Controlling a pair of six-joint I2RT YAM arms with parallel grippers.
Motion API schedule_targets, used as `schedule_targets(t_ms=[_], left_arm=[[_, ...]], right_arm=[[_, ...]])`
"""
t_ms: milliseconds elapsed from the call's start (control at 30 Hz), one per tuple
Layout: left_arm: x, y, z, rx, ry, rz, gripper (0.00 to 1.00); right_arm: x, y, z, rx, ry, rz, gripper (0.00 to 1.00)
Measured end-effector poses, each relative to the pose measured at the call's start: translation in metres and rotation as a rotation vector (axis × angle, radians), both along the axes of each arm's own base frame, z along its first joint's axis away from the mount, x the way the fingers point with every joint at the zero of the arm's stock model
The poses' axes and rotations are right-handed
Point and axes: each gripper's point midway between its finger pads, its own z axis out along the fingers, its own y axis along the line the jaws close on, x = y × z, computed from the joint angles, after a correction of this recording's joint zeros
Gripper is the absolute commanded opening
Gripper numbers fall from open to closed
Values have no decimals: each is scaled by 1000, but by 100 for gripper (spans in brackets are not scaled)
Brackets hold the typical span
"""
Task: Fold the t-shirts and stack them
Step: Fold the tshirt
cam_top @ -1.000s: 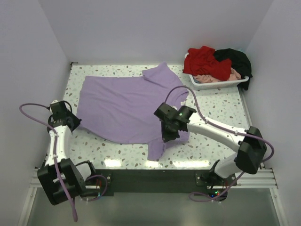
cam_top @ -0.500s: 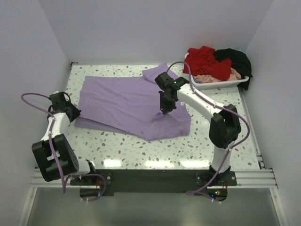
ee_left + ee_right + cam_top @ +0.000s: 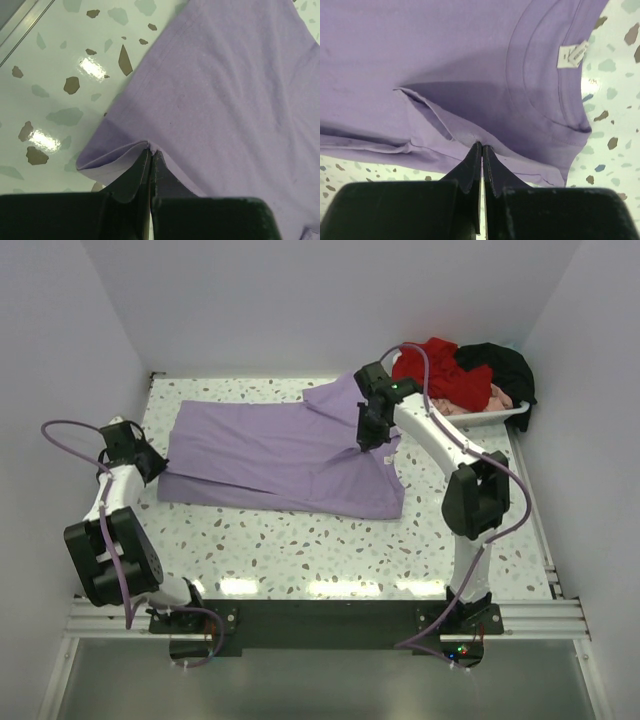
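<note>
- The lavender t-shirt (image 3: 280, 455) lies spread across the middle of the worktop (image 3: 300, 540), its long axis running left to right with the collar (image 3: 540, 100) at the right end.
- The left tool (image 3: 152, 462) is at the shirt's left edge. In the left wrist view the jaws are pinched fully together on a doubled lip of lavender cloth.
- The right tool (image 3: 370, 435) is over the right end, just near of the collar. In the right wrist view its jaws are also closed tight, nipping a raised pleat of the same shirt. The neck label (image 3: 570, 55) shows a little beyond the tips.
- So both tools have hold of the one shirt, one at each end.
- From above, the near edge reads as a doubled layer, and the shirt looks like a long band rather than a full outline. I judge this to be a lengthwise fold under way, not finished.
- The sleeve near the right tool pokes out toward the far side, so the outline is not tidy.
- The white tray (image 3: 495, 417) sits at the far right corner. In it, heaped and unfolded, are the red t-shirt (image 3: 430, 365), the black t-shirt (image 3: 500, 368) and the pale pink t-shirt (image 3: 478, 402).
- I see no folded stack anywhere on the worktop.
- My read is that the job is at an early stage. What is left is to complete this shirt's folds, then fold the three from the tray and stack them all.
</note>
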Motion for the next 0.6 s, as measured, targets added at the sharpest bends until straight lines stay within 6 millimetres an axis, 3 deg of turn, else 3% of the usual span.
schedule_targets(t_ms=[267,600], left_arm=[[8,3,-2,-1,1,1,0],[15,6,0,1,-3,0,0]], right_arm=[[28,-13,2,4,-25,-31,0],[44,-34,10,8,-53,-77,0]])
